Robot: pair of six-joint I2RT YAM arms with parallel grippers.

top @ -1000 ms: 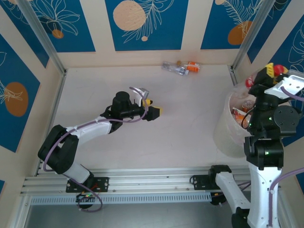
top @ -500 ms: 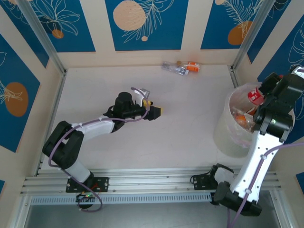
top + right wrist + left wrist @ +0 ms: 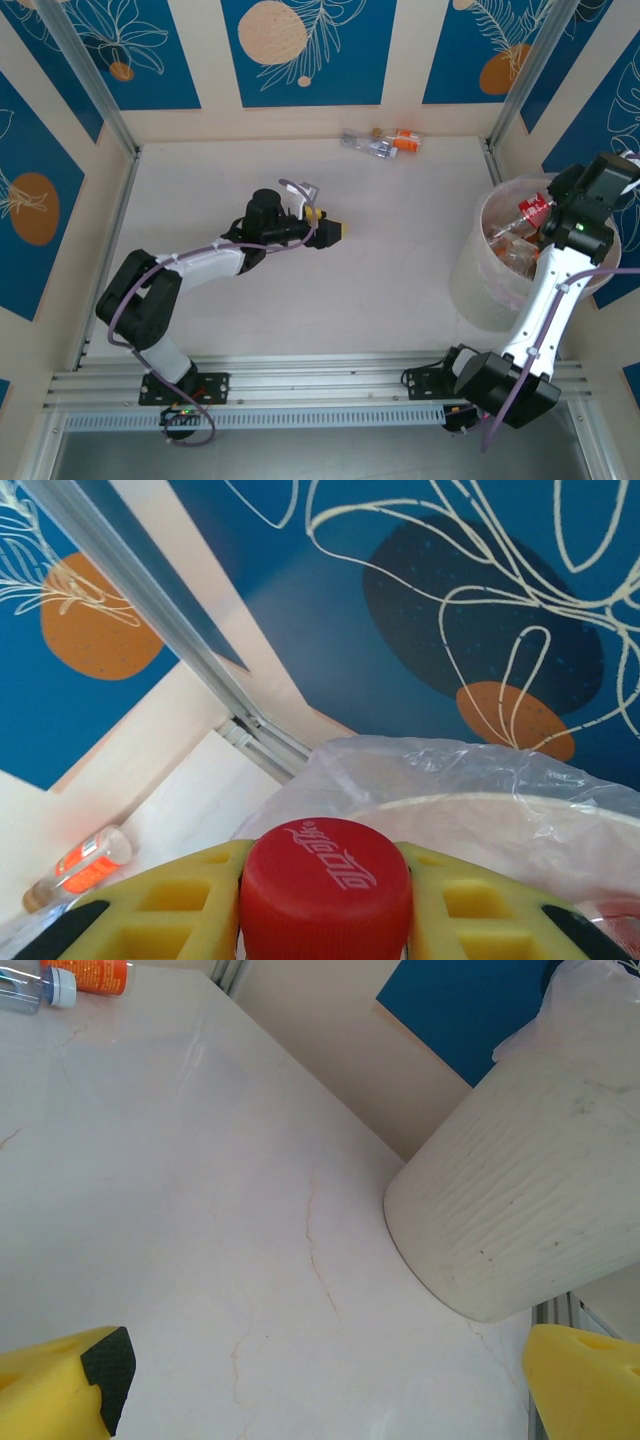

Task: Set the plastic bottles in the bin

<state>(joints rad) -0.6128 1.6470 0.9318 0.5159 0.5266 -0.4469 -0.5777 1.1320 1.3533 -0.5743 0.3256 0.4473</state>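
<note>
Right gripper [image 3: 552,203]: from above, over the round pale pink-beige bag-lined bin [image 3: 472,285], pinching a red-capped clear plastic bottle [image 3: 531,208].
Left gripper [image 3: 326,229]: spread wide, empty, well left of the bin.
Left wrist: bin [image 3: 510,1200] at right; two clear plastic bottles [image 3: 90,974], one orange-labelled, far beyond it; open tabletop [image 3: 200,1210] between.
Right wrist: pressed onto the red cap [image 3: 325,875] above the bin's liner; probably light, crushable, slippery, so neck safest.

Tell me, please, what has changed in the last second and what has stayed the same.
The right gripper swung the red-capped bottle from beyond the far rim of the bin to over its mouth, still clamping it. The left gripper, open and empty, crept slightly rightward. The two bottles by the far wall and the bin stayed put.
</note>
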